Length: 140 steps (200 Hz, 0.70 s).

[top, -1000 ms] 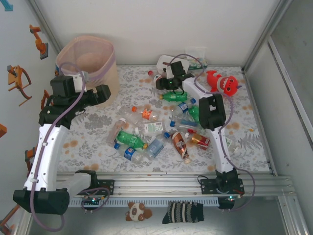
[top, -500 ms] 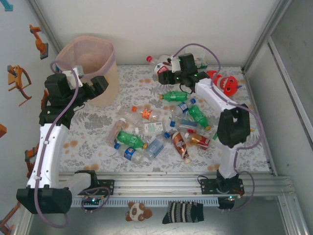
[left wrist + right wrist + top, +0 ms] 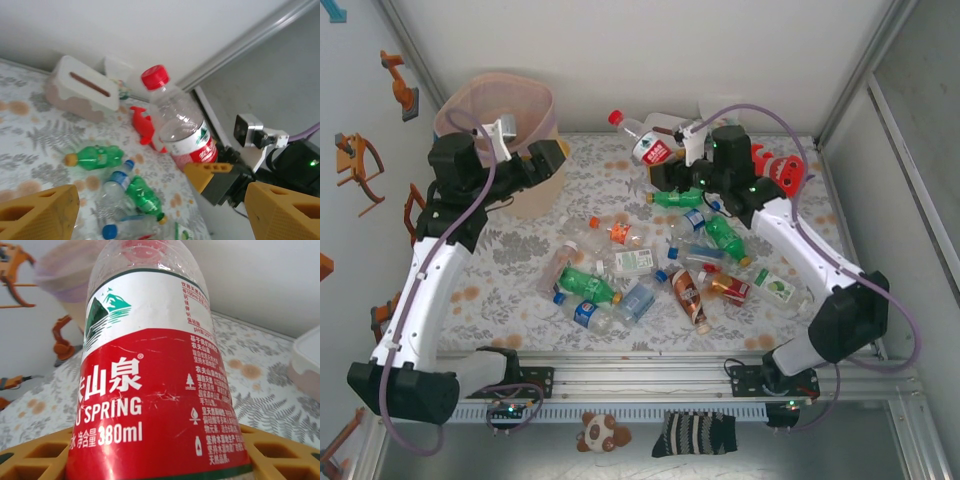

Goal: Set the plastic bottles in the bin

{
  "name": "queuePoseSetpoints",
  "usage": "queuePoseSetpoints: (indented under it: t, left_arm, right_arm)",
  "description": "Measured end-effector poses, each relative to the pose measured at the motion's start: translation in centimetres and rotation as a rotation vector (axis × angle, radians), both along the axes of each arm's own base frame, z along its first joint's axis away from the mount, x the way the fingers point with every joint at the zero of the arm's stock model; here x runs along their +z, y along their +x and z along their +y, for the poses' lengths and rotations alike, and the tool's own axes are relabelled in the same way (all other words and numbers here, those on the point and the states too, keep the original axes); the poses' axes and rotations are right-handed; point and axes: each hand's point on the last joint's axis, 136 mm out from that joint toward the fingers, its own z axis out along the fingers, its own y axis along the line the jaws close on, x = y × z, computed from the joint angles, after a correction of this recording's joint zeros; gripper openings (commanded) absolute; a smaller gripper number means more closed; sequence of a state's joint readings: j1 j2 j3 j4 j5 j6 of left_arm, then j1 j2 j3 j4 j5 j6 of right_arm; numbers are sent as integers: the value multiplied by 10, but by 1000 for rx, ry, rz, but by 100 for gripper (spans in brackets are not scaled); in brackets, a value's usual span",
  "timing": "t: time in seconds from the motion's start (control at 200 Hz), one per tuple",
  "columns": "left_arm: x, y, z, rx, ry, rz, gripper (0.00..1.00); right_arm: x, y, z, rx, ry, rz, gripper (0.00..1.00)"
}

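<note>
Bin [image 3: 525,85]: far left of worktop [image 3: 520,260], pink liner over rim; contents not discernible.
Tissue box [image 3: 82,90]: far edge, right of centre; slot on top, contents hidden.
Loose bottles [image 3: 635,262]: heaped mid-worktop, lying flat.
Held bottle [image 3: 645,140]: red cap, red label, aloft far centre. Looks empty, so likely light, thin-walled, slick and easily dented; best hold mid-body at label.
Right gripper [image 3: 670,165]: fingers [image 3: 30,460] clamped on label band.
Left gripper [image 3: 548,160]: by bin, fingers [image 3: 40,212] spread, empty.

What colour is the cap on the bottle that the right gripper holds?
Red; the cap of the bottle shows best in the left wrist view.
</note>
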State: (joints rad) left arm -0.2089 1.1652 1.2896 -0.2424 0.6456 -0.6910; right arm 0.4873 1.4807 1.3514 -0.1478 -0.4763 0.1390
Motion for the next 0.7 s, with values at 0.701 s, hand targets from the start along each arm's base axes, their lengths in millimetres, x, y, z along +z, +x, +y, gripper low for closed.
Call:
queuePoseSetpoints:
  t: [0.701]
  left_arm:
    - [45,-32,-67,-249,-40,-52,66]
  right_arm:
    - [61,-108,12,328,13,-325,40]
